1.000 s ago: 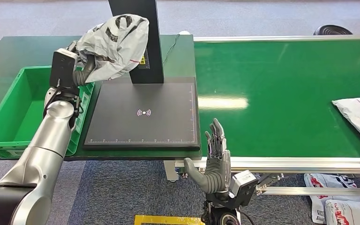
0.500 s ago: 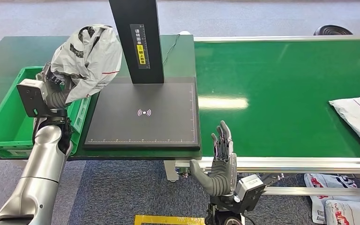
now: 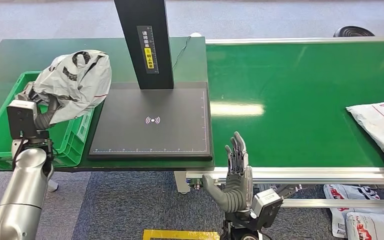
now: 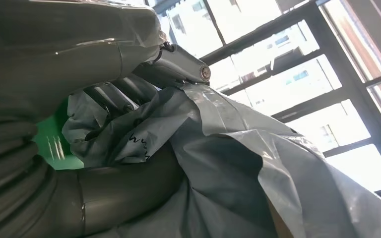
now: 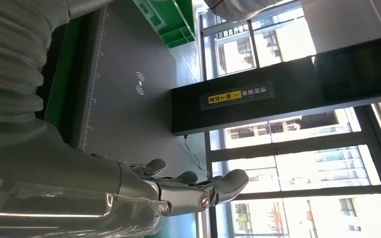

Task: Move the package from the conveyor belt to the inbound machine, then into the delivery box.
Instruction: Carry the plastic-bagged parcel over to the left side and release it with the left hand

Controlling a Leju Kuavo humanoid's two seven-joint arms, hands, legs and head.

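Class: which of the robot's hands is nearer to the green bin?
Left. The left hand holds the grey package right over the green bin; the right hand hangs open past the scanner pad, by the conveyor's front edge.

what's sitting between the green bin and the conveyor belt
In the head view, the black scanner pad with its upright post lies between the green bin and the conveyor belt; the pad's surface is bare.

Silver arms; grey ribbed wrist covers; dark-fingered grey right hand (image 3: 235, 175).
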